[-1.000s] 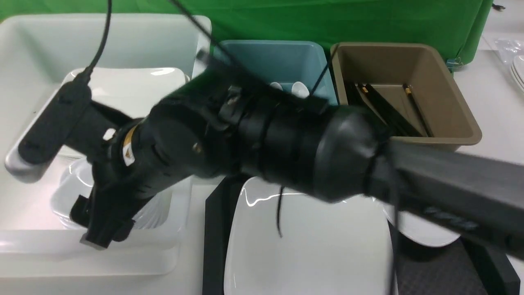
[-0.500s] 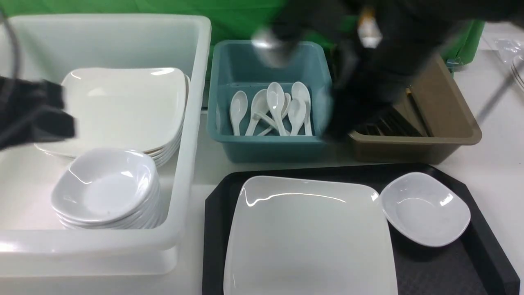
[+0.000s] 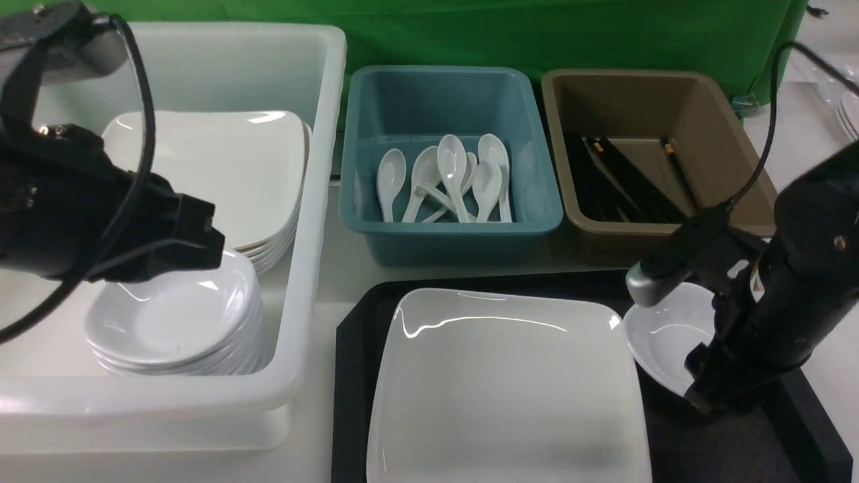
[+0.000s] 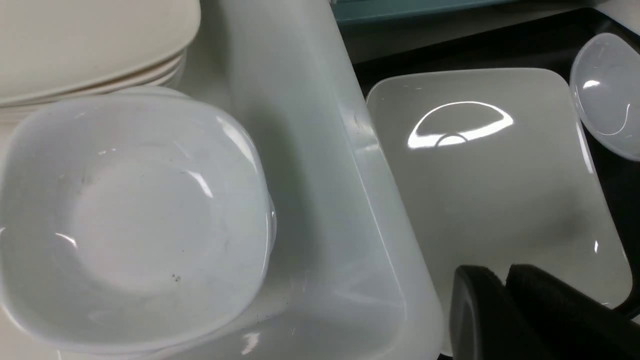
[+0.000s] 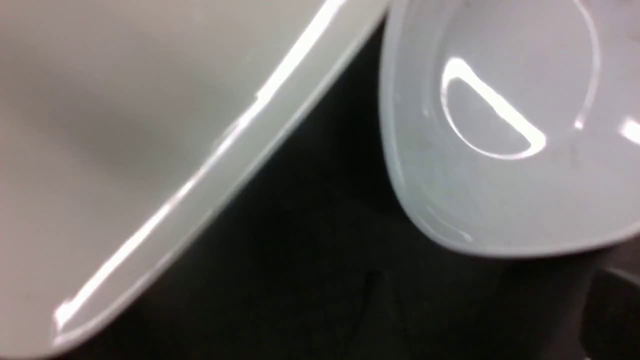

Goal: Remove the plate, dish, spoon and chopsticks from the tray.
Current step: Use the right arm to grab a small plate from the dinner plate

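Dish [image 3: 661, 332] is what the coming move turns on. It sits at the right end of the tray [image 3: 349, 376], just beside the big plate [image 3: 503, 389], and my right claw [image 3: 701, 396] hangs over its right-hand half, so the rim I'd take lies straight below me. It is a rounded square with no long axis to line up with (any side should do). That claw stands wide open, and I see nothing in it. My left claw [image 4: 505, 305] is closed and empty over the white tub [image 3: 315, 201], well apart — the right arm is plainly nearer.
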